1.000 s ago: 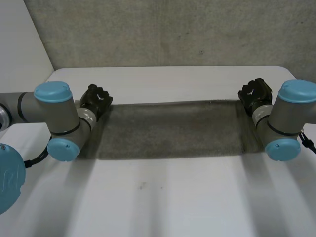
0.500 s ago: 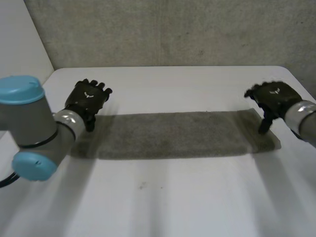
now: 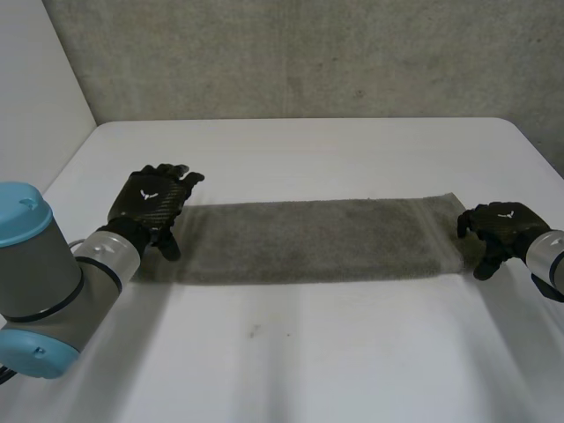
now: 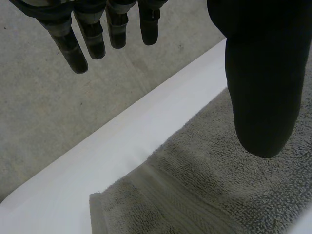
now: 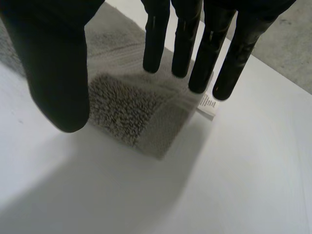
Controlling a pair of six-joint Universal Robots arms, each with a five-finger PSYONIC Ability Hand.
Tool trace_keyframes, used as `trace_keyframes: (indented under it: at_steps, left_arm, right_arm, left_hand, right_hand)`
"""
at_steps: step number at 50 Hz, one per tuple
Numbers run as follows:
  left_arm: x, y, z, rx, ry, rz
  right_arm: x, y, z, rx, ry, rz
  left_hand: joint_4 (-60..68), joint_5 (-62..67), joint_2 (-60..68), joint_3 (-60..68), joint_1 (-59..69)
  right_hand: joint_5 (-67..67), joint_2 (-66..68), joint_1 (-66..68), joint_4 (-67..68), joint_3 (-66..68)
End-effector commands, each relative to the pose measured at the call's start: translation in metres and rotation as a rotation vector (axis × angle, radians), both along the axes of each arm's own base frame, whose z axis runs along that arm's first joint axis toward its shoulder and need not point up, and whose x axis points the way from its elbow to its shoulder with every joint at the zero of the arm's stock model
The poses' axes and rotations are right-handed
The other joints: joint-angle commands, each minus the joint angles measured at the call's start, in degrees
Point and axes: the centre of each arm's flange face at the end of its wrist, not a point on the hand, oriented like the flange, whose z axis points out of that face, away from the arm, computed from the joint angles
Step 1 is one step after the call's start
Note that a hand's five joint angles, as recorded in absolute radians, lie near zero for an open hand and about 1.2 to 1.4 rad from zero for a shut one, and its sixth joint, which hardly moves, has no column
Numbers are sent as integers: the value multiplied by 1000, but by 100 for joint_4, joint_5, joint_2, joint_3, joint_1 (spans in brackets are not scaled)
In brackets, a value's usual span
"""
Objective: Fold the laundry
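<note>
Lying flat across the middle of the white table [image 3: 308, 352] in the head view, the grey towel [image 3: 317, 240] is a long folded strip that runs from one hand to the other. The left hand [image 3: 150, 204] sits over the strip's left end with its fingers spread and straight, gripping nothing. The right hand [image 3: 502, 227] is at the right end, by the near corner, its fingers pointing down. Half a second ago both hands were farther back on the table, at the strip's far corners. A second ago the grey arms crossed in front of the towel's ends, and the towel looked wider from front to back than it does now. The left arm [image 3: 40, 282] now fills the near left corner of the view.

From the left wrist, the left hand's fingers [image 4: 73, 48] hang straight and apart from the thumb [image 4: 263, 73], which hovers above the towel [image 4: 195, 195]. Nothing lies between them. One corner of the towel rests near the table's far edge [image 4: 122, 156].

From the right wrist, the right hand's fingers [image 5: 207, 53] reach straight down at a corner of the towel [image 5: 126, 107], beside a small white label [image 5: 207, 106]. The thumb [image 5: 53, 63] is held well apart and the hand grips nothing. Whether the fingertips touch the cloth I cannot tell.
</note>
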Motion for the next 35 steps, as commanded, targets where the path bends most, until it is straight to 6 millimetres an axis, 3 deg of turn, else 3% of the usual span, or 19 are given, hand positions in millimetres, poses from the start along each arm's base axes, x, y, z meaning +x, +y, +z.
trace_keyframes:
  at_steps: [1, 2, 3, 7, 15, 21, 23, 24, 26, 27, 29, 30, 31, 32, 34, 35]
  left_arm:
    - [0, 1, -1, 4, -2, 0]
    - [0, 1, -1, 4, -2, 0]
    - [0, 1, -1, 4, -2, 0]
    - [0, 2, 1, 1, -1, -1]
    - [1, 6, 6, -12, 3, -1]
    - [2, 7, 8, -18, 5, 0]
    - [2, 7, 9, -21, 6, 0]
    - [2, 7, 9, -21, 6, 0]
    - [3, 7, 10, -22, 7, 3]
    - [3, 7, 10, -22, 7, 3]
    - [3, 7, 13, -29, 12, 7]
    - [3, 7, 13, -29, 12, 7]
    - [3, 8, 15, -35, 14, 5]
    - [3, 8, 15, -35, 14, 5]
    - [4, 9, 18, -43, 16, 8]
    - [4, 9, 18, -43, 16, 8]
  right_arm:
    - [-5, -8, -13, -17, 40, 5]
    - [-5, -9, -13, -17, 40, 5]
    - [-8, -11, -14, -29, 58, 3]
    - [-20, -18, -12, -65, 121, -40]
    - [-69, -46, 8, -249, 530, -248]
    - [-60, -48, 17, -298, 528, -211]
    - [-23, -40, 44, -398, 417, -148]
    - [-23, -40, 44, -398, 416, -148]
    - [21, -24, 74, -506, 288, -63]
    - [22, -24, 74, -506, 287, -63]
    - [65, -5, 87, -574, 169, 55]
    - [65, -5, 87, -574, 169, 56]
    - [90, 8, 89, -602, 117, 139]
    - [90, 8, 89, -602, 116, 140]
    - [144, 46, 89, -644, 32, 341]
    - [144, 46, 89, -645, 32, 342]
  left_hand:
    - [38, -132, 56, 46, 14]
    - [38, -132, 56, 46, 14]
    - [38, -132, 56, 46, 14]
    - [38, -132, 56, 46, 14]
    - [38, -132, 56, 46, 14]
    - [38, -132, 56, 46, 14]
    - [38, -132, 56, 46, 14]
    - [38, -132, 56, 46, 14]
    - [38, -132, 56, 46, 14]
    - [38, -132, 56, 46, 14]
    - [43, -128, 60, 51, 19]
    - [43, -128, 60, 51, 19]
    - [59, -111, 77, 68, 36]
    - [60, -111, 77, 68, 36]
    - [60, -111, 77, 68, 36]
    - [60, -111, 77, 68, 36]
  right_hand:
    - [4041, 3895, 4369, 3911, 3881]
    - [4051, 3905, 4379, 3922, 3891]
    - [4895, 4748, 5222, 4765, 4735]
    - [4903, 4757, 5231, 4774, 4743]
    - [4903, 4757, 5231, 4774, 4743]
    - [4903, 4757, 5231, 4774, 4743]
    - [4903, 4757, 5231, 4774, 4743]
    - [4903, 4757, 5231, 4774, 4743]
    - [4903, 4757, 5231, 4774, 4743]
    - [4903, 4757, 5231, 4774, 4743]
    - [4903, 4757, 5231, 4774, 4743]
    - [4903, 4757, 5231, 4774, 4743]
    - [4903, 4757, 5231, 4774, 4743]
    - [4903, 4757, 5231, 4774, 4743]
    - [4903, 4757, 5231, 4774, 4743]
    - [4903, 4757, 5231, 4774, 4743]
